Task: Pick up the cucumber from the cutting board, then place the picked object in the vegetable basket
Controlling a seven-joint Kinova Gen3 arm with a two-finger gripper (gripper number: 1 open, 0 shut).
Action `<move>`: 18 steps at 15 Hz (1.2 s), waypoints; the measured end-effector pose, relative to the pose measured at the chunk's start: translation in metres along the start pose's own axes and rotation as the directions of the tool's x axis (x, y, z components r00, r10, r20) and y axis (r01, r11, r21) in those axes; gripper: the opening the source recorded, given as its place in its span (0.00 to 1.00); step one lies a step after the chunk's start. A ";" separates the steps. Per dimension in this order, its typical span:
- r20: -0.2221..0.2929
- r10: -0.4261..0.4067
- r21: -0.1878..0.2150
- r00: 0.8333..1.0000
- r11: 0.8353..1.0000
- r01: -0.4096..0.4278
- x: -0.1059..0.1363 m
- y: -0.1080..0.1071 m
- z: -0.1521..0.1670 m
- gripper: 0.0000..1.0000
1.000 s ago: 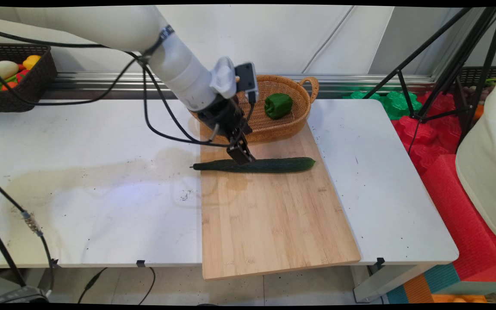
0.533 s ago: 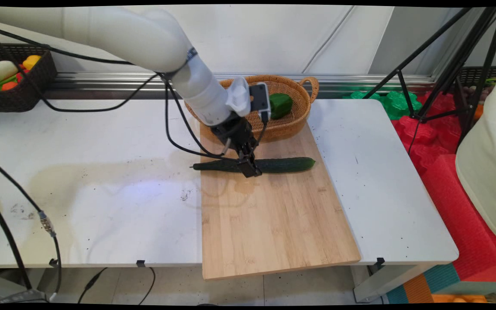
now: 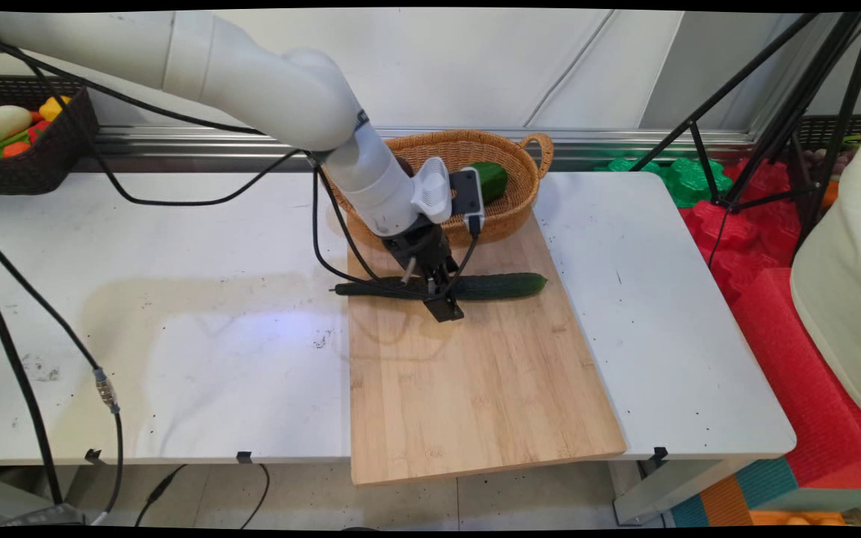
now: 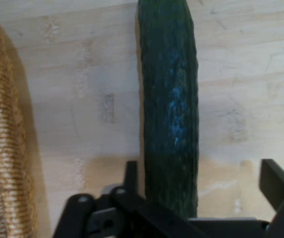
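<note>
We saw a cucumber [image 3: 442, 287] lying across a wooden cutting board [image 3: 475, 373] on the white table [image 3: 161, 321], a green pepper [image 3: 492, 179] in the wicker basket [image 3: 509, 213] behind it.

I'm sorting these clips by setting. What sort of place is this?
Probably a robot lab staged as a kitchen counter: a bamboo cutting board on a white table, a long dark green cucumber under the black hand, and black tripod legs over red and green foam mats.
</note>
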 end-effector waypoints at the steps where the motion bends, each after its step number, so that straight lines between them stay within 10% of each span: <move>1: 0.001 -0.001 0.000 1.000 1.000 0.001 0.000 0.000 0.003 1.00; 2: 0.003 -0.004 0.002 1.000 1.000 0.004 0.000 0.000 0.005 0.00; 12: -0.016 0.007 0.028 1.000 1.000 -0.007 0.007 0.006 -0.013 0.00; 18: -0.114 -0.089 0.106 0.990 0.989 0.101 0.022 0.001 -0.078 0.00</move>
